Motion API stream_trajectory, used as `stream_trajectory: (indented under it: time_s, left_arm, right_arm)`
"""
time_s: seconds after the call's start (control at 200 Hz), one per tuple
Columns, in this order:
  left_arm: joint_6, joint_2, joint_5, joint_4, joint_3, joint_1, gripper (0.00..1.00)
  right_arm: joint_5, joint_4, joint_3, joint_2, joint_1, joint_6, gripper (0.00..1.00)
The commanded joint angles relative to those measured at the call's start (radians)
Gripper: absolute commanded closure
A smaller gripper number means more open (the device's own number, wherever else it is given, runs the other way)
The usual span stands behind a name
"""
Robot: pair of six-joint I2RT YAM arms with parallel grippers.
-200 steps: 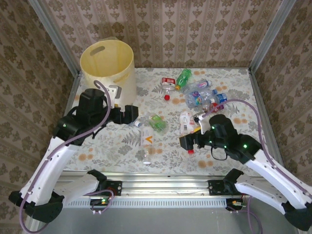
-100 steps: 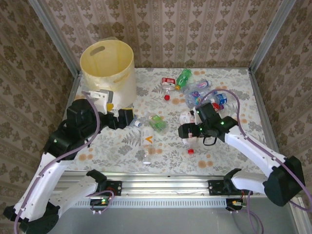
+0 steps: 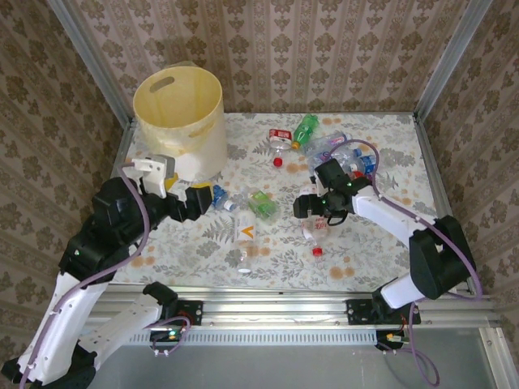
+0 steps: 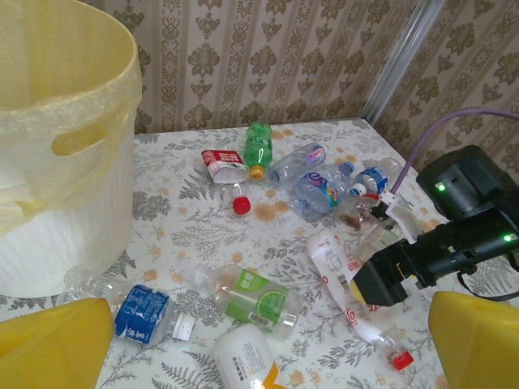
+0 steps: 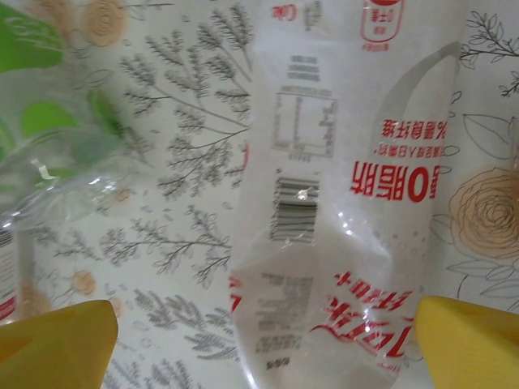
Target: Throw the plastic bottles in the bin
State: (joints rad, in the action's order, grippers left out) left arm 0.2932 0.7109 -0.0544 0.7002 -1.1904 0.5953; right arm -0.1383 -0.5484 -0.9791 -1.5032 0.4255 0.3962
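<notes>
Both arms have shifted in the last second. The right one now reaches lower over the table (image 3: 186, 243) with its elbow swung to the left, and the left one has moved only slightly.

The bin (image 3: 190, 134) stands upright at the far left corner. The left gripper (image 3: 209, 198) is held high beside the bin, released, its yellow fingers (image 4: 57, 344) spread wide and grasping nothing. The right gripper (image 3: 311, 212) is down over the white bottle (image 3: 313, 232) and is also unclenched. In its wrist view one finger stands clear of that bottle, while it cannot be told whether the other touches it.

All the bottles lie on the table, outside the bin. A heap (image 3: 340, 150) of clear ones sits far right of centre, just beyond the right wrist. The white bottle lies mid-table, its red top toward the near edge. An orange bottle (image 3: 246, 235) and a green-label bottle (image 3: 261, 204) lie between the grippers. The blue bottle (image 3: 219, 194) is just beside the bin. A green bottle (image 3: 306, 128) and a red bottle (image 3: 280, 135) lie side by side toward the far edge, with a red cap (image 3: 277, 161) on the red one.
</notes>
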Motion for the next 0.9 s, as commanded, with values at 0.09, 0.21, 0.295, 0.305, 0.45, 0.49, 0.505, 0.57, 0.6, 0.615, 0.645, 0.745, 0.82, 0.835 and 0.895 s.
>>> stream_trajectory:
  time_s: [0.09, 0.21, 0.295, 0.305, 0.45, 0.49, 0.505, 0.57, 0.6, 0.615, 0.645, 0.745, 0.82, 0.835, 0.895]
  left_arm:
    - [-0.020, -0.027, 0.017, -0.006, -0.003, 0.008, 0.00]
    - [-0.022, -0.029, 0.021, -0.010, 0.002, 0.008, 0.00]
    - [-0.024, -0.029, 0.025, -0.014, 0.009, 0.007, 0.00]
    - [-0.023, -0.028, 0.026, -0.014, 0.010, 0.007, 0.00]
    - [-0.025, -0.028, 0.031, -0.022, 0.019, 0.006, 0.00]
    - [-0.025, -0.029, 0.035, -0.024, 0.022, 0.008, 0.00]
    - [-0.025, -0.030, 0.037, -0.024, 0.024, 0.006, 0.00]
    - [-0.023, -0.028, 0.044, -0.027, 0.028, 0.007, 0.00]
    - [-0.022, -0.028, 0.043, -0.029, 0.028, 0.007, 0.00]
    - [-0.022, -0.028, 0.044, -0.031, 0.030, 0.005, 0.00]
    - [-0.020, -0.029, 0.042, -0.031, 0.029, 0.007, 0.00]
    - [-0.019, -0.028, 0.041, -0.031, 0.028, 0.006, 0.00]
    - [-0.019, -0.028, 0.044, -0.028, 0.029, 0.006, 0.00]
    - [-0.019, -0.028, 0.046, -0.027, 0.029, 0.006, 0.00]
    - [-0.019, -0.028, 0.050, -0.025, 0.029, 0.006, 0.00]
  right_arm:
    - [0.040, 0.037, -0.024, -0.052, -0.019, -0.009, 0.06]
    - [0.035, 0.052, -0.008, -0.068, -0.030, -0.006, 0.07]
    - [0.034, 0.062, 0.004, -0.073, -0.039, -0.005, 0.10]
    - [0.033, 0.063, 0.006, -0.074, -0.041, -0.004, 0.10]
    - [0.025, 0.079, 0.030, -0.075, -0.055, -0.001, 0.13]
    - [0.021, 0.083, 0.034, -0.080, -0.057, 0.001, 0.15]
    - [0.019, 0.084, 0.035, -0.082, -0.058, 0.001, 0.16]
    - [0.019, 0.086, 0.038, -0.093, -0.059, -0.003, 0.18]
    - [0.019, 0.087, 0.039, -0.099, -0.058, -0.002, 0.18]
    - [0.019, 0.089, 0.039, -0.103, -0.059, -0.003, 0.19]
    - [0.019, 0.090, 0.041, -0.107, -0.059, -0.001, 0.20]
    - [0.016, 0.097, 0.048, -0.122, -0.058, 0.006, 0.24]
    - [0.011, 0.108, 0.056, -0.134, -0.059, 0.010, 0.25]
    - [0.011, 0.109, 0.057, -0.136, -0.059, 0.012, 0.25]
    - [0.011, 0.112, 0.058, -0.146, -0.058, 0.011, 0.26]
